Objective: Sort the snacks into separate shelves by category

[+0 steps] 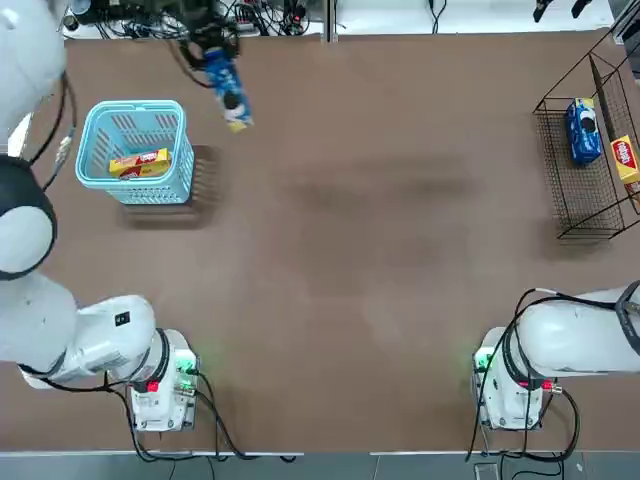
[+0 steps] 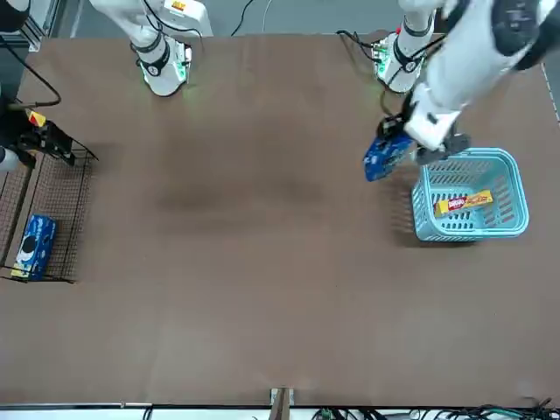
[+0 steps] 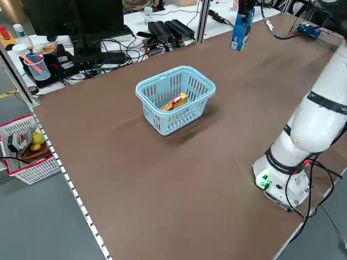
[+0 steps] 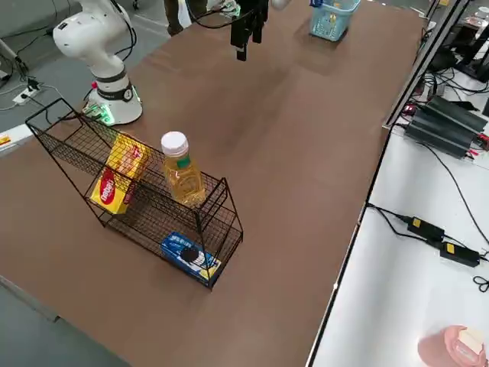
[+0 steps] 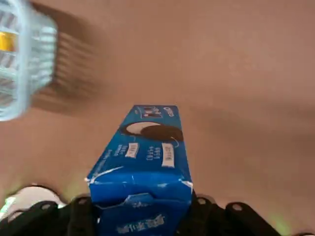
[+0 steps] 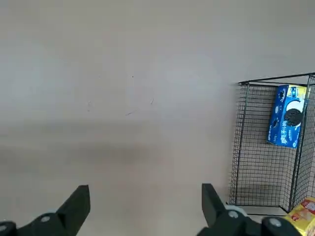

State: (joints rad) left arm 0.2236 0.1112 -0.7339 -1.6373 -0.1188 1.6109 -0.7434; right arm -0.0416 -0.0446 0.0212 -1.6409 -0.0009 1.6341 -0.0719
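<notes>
Snacks are split between two places: one blue cookie pack [image 5: 145,162] is clamped in my left gripper [image 1: 215,50], hanging in the air just beyond the light-blue basket [image 1: 100,165], where a yellow biscuit box [image 1: 140,162] lies inside. Far across the surface from that gripper stands the wire rack [image 4: 145,202], with another blue pack [image 4: 189,257] on its lower tier and a yellow box [image 4: 116,180] on the upper, beside a bottle [image 4: 179,170]. My right gripper [image 6: 142,206] hangs idle with its fingers wide apart, pointing straight down beside the rack.

I hold the pack by one end only, so on the long carry it could swing or slip out of my grip. At the rack, the dangling end might catch the thin wires, or I could drop it on the tier with the yellow box and mix the categories.
</notes>
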